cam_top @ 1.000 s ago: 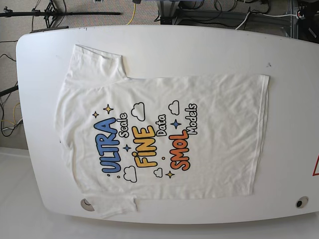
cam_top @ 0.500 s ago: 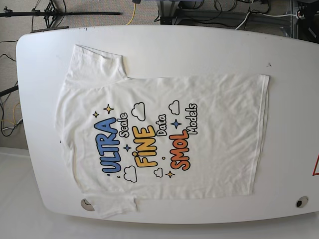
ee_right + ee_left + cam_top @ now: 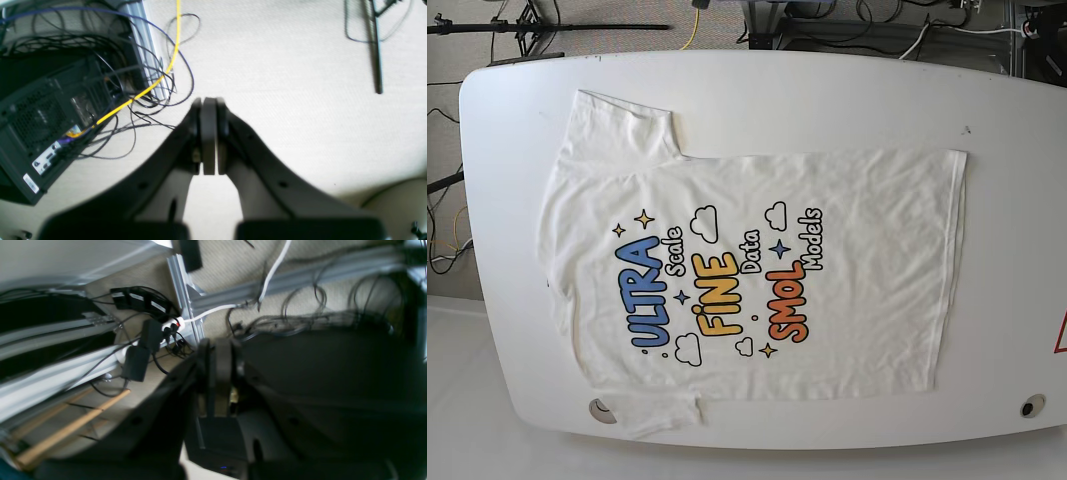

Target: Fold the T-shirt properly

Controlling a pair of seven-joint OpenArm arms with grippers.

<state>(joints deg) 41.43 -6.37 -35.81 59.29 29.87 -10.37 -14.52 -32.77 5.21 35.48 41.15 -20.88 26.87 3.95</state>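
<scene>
The base view looks straight down on the white rounded table [image 3: 827,90]. Each wrist view looks past its closed pincer at cabled floor; no overlap.

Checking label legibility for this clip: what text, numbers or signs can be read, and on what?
"ULTRA Scale", blue and black, on the white short-sleeved T-shirt.
"FINE Data", yellow and black, same shirt.
"SMOL Models", orange and black, same shirt.
Red-edged triangle sign at the frame edge: cut off, unreadable.
White stickers on the black computer case: too blurred to read.

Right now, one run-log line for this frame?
phase: pre-fold | white printed cotton T-shirt: flat, print up, white table | left gripper: shut, empty | right gripper: shut, empty
</scene>
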